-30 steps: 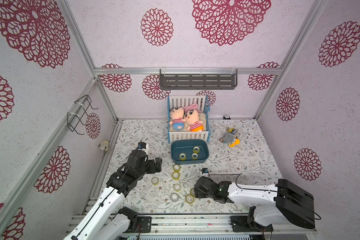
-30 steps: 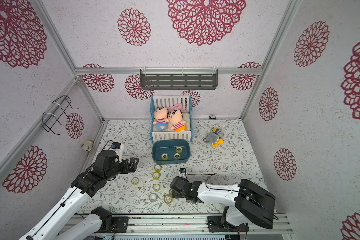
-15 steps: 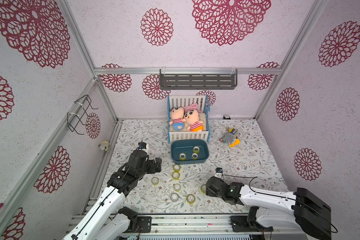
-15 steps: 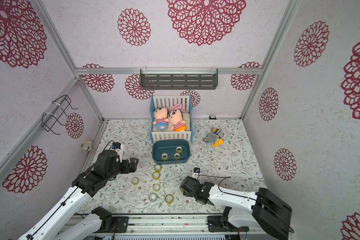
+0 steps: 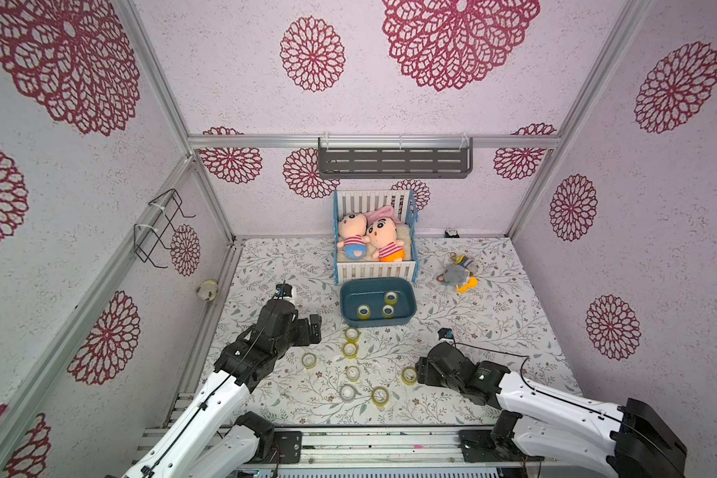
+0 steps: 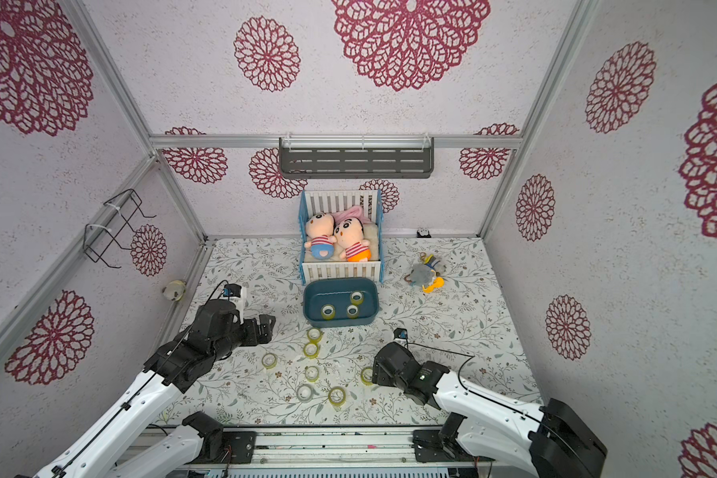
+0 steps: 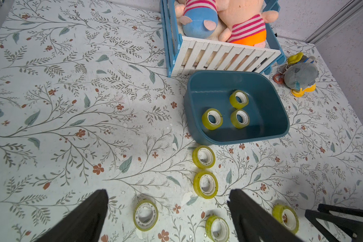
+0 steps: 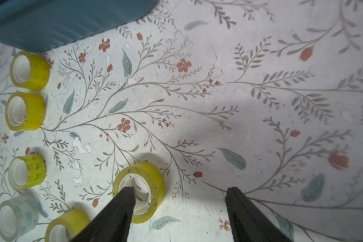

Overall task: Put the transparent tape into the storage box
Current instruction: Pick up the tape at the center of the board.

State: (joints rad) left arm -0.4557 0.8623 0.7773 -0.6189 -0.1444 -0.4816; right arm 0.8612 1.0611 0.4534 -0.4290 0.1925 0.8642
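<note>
The right pincer (image 8: 179, 188) sits low over the surface (image 8: 260, 104), jaws apart and empty. One finger seems set into the core of a tape roll (image 8: 156, 178), likely so that closing would pinch its wall. That arm reaches forward, nearly flat. The box (image 5: 361, 293), holding three rolls, lies well beyond it. The left pincer (image 7: 167, 190) hovers higher, also apart and empty.

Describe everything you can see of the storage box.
The storage box is a shallow, dark teal tub of smooth plastic, rectangular with rounded corners, open-topped. It sits level on the floral tabletop, directly in front of the toy crib. Three yellowish tape rolls lie flat on its floor.
</note>
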